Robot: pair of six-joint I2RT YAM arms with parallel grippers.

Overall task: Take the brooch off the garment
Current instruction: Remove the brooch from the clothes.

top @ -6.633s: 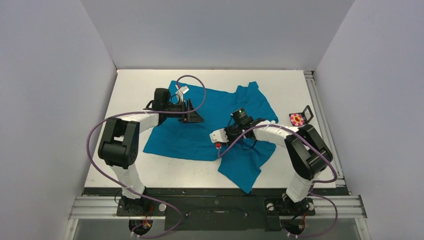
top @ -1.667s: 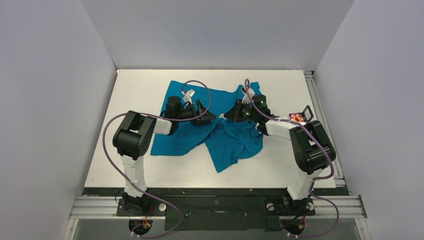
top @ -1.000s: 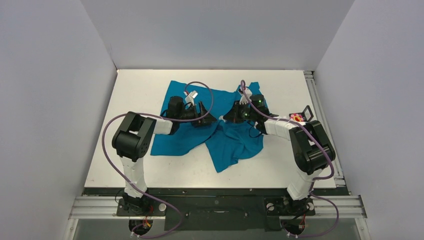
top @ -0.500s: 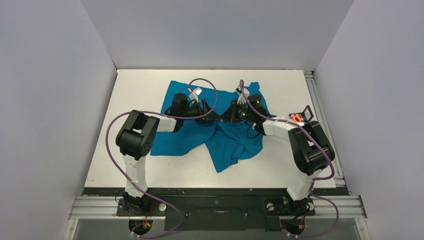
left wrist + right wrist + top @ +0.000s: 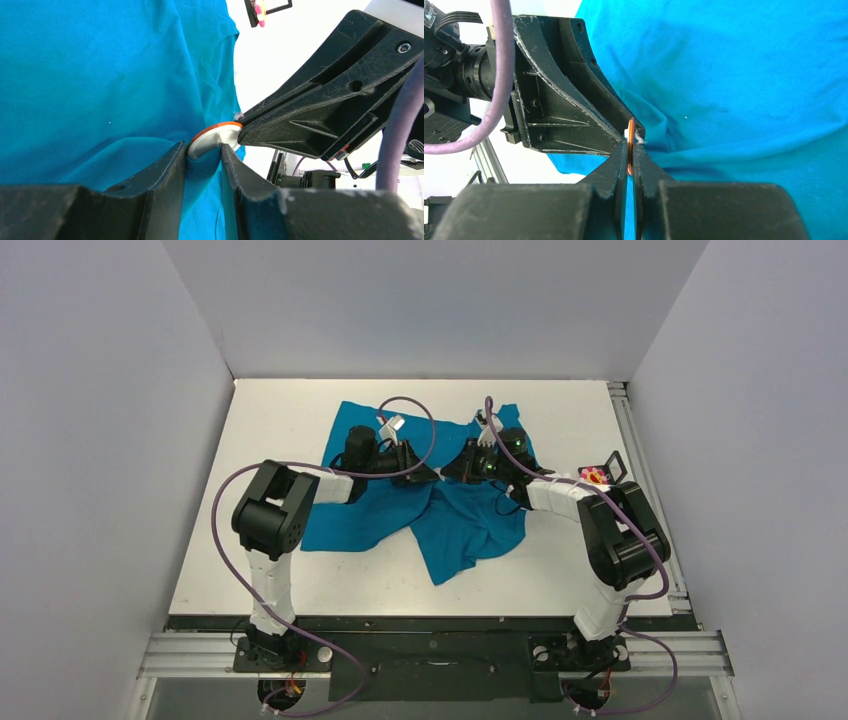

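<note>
A small open case lies on the table (image 5: 280, 430) right of the garment (image 5: 470, 530), apart from both grippers. Mid-garment, the right gripper (image 5: 630, 142) is clamped on the white, orange-rimmed brooch (image 5: 215, 137); the left gripper (image 5: 204, 152) pinches a cloth fold just under it.

The top camera looks down from above the near edge over the whole surface (image 5: 270, 420); both wrist cameras face each other, very close, sharing the shirt's (image 5: 75, 75) pinched middle fold

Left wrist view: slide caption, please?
Left gripper pinches the teal fabric T-shirt beside a round white orange-rimmed disc clamped by the right gripper.
</note>
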